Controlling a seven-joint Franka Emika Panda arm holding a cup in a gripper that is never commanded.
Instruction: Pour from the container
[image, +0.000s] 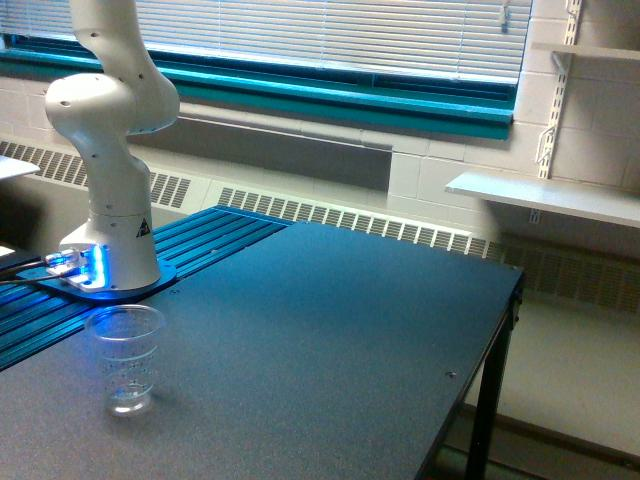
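Clear cup upright near table front-left edge — arm base behind.

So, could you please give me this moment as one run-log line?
arm: base on table | gripper: not in view | container: not in view | measuring cup: upright, looks empty

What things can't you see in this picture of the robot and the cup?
- The claw: out of the exterior view; the arm is cut off by the top edge.
- The container to pour from: not in view, so neither is what it holds.
- The printed marks on the plastic cup: too small and blurred to read.
- The near part of the table: cut off by the bottom edge.
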